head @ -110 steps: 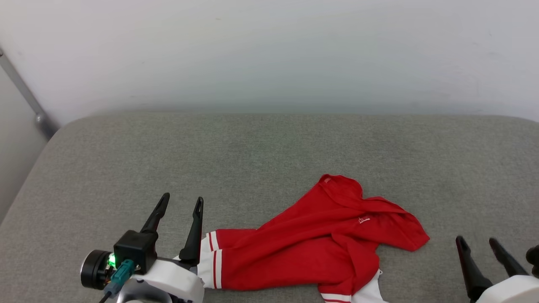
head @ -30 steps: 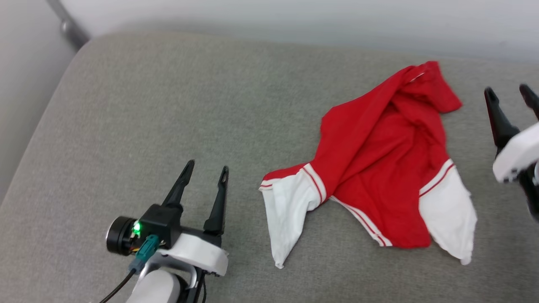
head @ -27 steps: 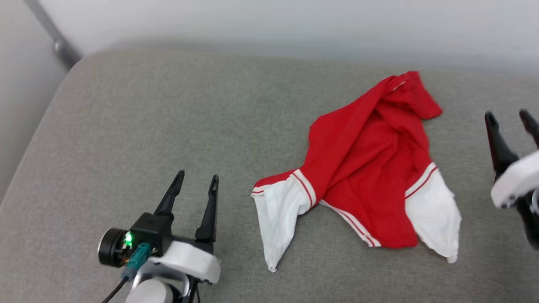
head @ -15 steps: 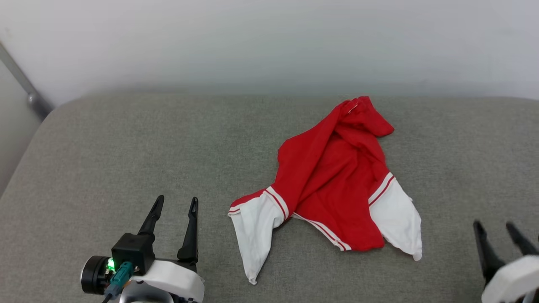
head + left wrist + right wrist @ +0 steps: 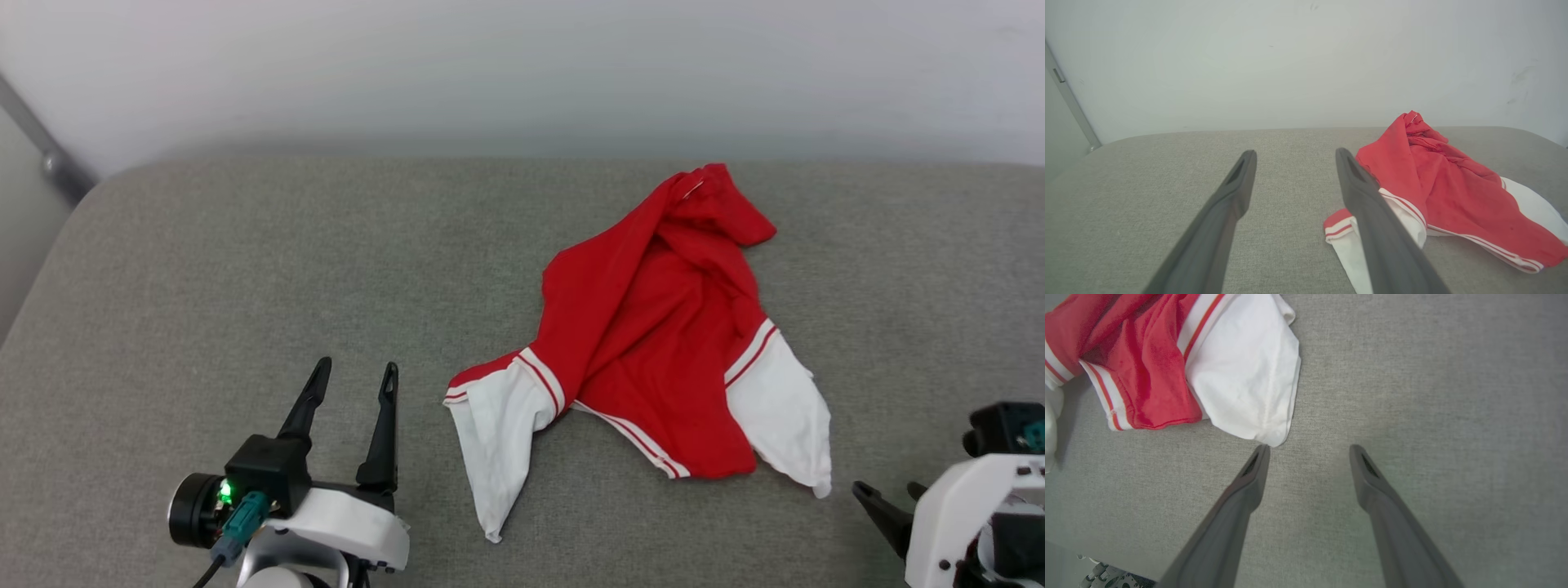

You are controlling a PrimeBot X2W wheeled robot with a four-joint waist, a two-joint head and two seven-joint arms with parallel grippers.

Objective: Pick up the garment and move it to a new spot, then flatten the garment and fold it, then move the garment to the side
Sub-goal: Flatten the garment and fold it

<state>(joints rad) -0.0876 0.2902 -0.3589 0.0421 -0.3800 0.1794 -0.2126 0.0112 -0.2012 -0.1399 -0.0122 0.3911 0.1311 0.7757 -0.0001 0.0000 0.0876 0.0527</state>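
Two claws sit nearest, along the bottom of the head view, both spread wide and both empty. The left gripper [image 5: 357, 365] rests at lower left with its fingers pointing up the frame, well apart from the cloth. In its own wrist view, the left gripper [image 5: 1296, 152] looks out low over the grey cushion [image 5: 1147, 183]. The right gripper [image 5: 886, 488] has dropped into the lower right corner and tipped over. In its wrist view, the right gripper [image 5: 1309, 447] looks down at a slant, and one finger [image 5: 1255, 469] stands just beside the tip of the right white sleeve [image 5: 1245, 375] without clearly touching it.

Just beyond them the garment [image 5: 653, 327] lies loose on the cushion, right of centre. Both white sleeves fan toward the bottom edge, the left white sleeve [image 5: 498, 433] trailing to a point. The red body is bunched and twisted, rising to a rumpled peak toward the upper right. A few seconds ago it lay stretched sideways along the bottom edge, against the left claw. Now it sits farther up and in a different shape, with nothing holding it. Over the last second the picture swung with the head, while the shirt kept its shape.

So the move to a new spot looks done and flattening is probably next, likely starting from that right sleeve. No lettering shows, and the folds still need pulling out.

Farthest back is the pale wall [image 5: 522, 73], with a metal bar [image 5: 41, 139] at upper left
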